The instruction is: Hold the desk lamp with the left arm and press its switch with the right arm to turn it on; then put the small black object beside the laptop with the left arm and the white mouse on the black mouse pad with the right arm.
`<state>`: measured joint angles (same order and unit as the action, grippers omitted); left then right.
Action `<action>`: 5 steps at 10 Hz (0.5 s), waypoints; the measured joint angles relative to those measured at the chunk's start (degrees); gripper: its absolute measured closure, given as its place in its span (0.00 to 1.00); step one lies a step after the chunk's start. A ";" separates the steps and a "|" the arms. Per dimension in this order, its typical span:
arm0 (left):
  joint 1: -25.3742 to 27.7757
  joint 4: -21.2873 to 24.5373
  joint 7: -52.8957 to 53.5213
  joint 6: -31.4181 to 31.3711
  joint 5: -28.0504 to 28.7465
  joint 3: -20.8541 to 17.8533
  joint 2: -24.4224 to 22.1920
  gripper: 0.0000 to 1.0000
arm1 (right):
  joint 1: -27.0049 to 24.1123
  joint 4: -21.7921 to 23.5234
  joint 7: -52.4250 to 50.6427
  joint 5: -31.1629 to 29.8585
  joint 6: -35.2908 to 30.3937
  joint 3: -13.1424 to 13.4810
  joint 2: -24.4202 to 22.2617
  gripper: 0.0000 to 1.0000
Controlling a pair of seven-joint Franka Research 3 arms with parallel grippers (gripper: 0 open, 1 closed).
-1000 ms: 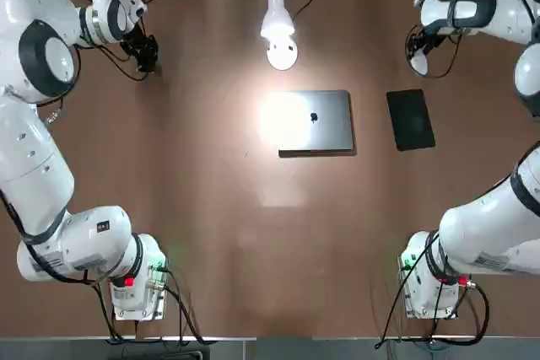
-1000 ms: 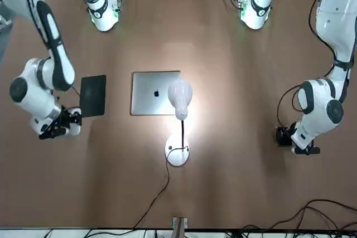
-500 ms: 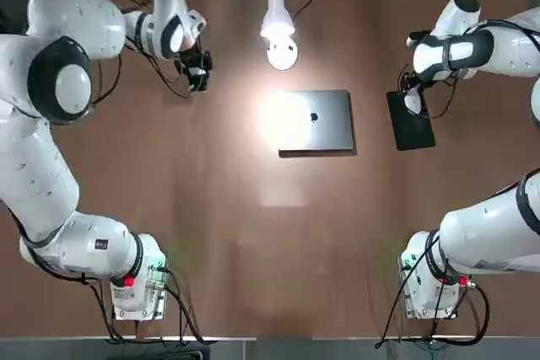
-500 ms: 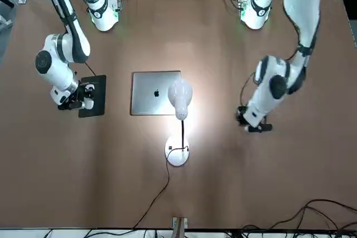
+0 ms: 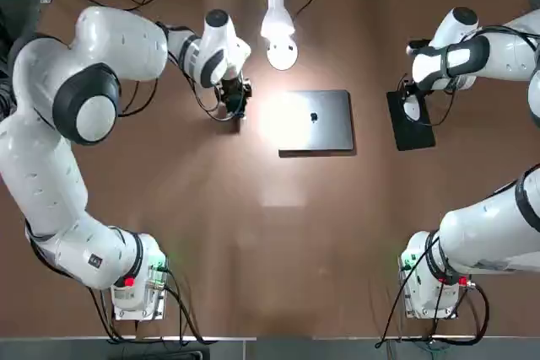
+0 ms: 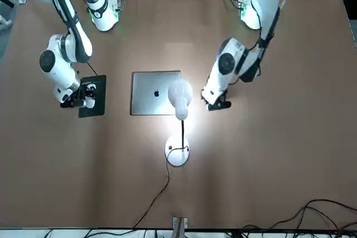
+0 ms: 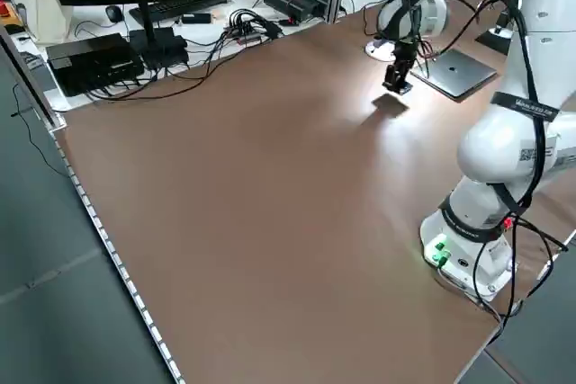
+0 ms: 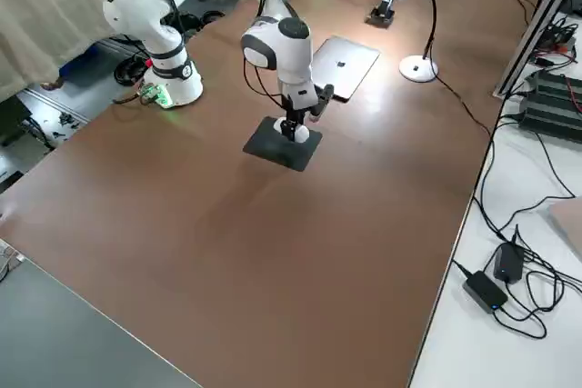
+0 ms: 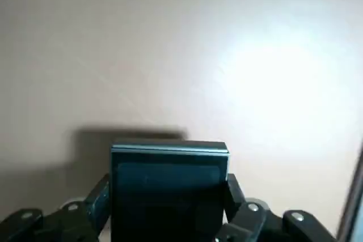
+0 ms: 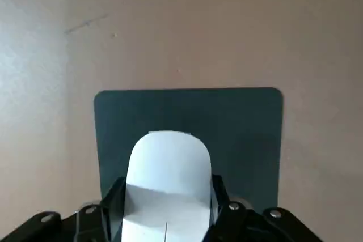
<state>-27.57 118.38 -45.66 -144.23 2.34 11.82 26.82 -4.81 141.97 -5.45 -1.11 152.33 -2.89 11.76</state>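
The white desk lamp (image 5: 277,16) is lit and throws a bright patch on the table and on the grey laptop (image 5: 315,120). My left gripper (image 5: 234,107) is shut on the small black object (image 9: 169,188) and holds it low over the table, just left of the laptop. In the front view that gripper (image 6: 216,103) is close to the lamp head (image 6: 180,97). My right gripper (image 5: 411,107) is shut on the white mouse (image 10: 168,179) over the far part of the black mouse pad (image 5: 412,124). I cannot tell whether the mouse touches the pad.
The lamp's round base (image 6: 177,154) stands behind the laptop, and its cord (image 6: 153,202) runs to the far edge. Cables and power bricks (image 8: 496,279) lie along that edge. Both arm bases (image 5: 135,288) stand at the near edge.
My left gripper swept from the far left corner rightward to the laptop's left side, carrying the black object. My right gripper carried the mouse from the far right onto the area over the pad.
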 joint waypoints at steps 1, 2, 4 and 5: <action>-2.17 -1.08 -2.63 -1.01 0.00 -0.03 1.57 0.20 | -0.01 0.05 0.00 -0.02 1.29 0.04 1.20 0.36; -2.89 -2.30 -3.70 -1.34 0.00 -0.03 2.87 0.20 | -0.02 0.06 0.00 -0.03 2.29 0.09 2.34 0.36; -2.79 -3.72 -3.75 -2.15 0.00 -0.35 4.45 0.20 | -0.07 0.06 -0.05 -0.51 3.04 0.24 3.29 0.36; -2.96 -4.11 -3.75 -2.21 0.00 -0.35 5.09 0.20 | -0.25 0.06 -0.09 -1.45 3.10 0.30 3.29 0.36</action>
<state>-30.53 114.28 -49.41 -146.45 2.34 11.47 31.92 -5.06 142.03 -5.54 -2.56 155.43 -2.59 15.05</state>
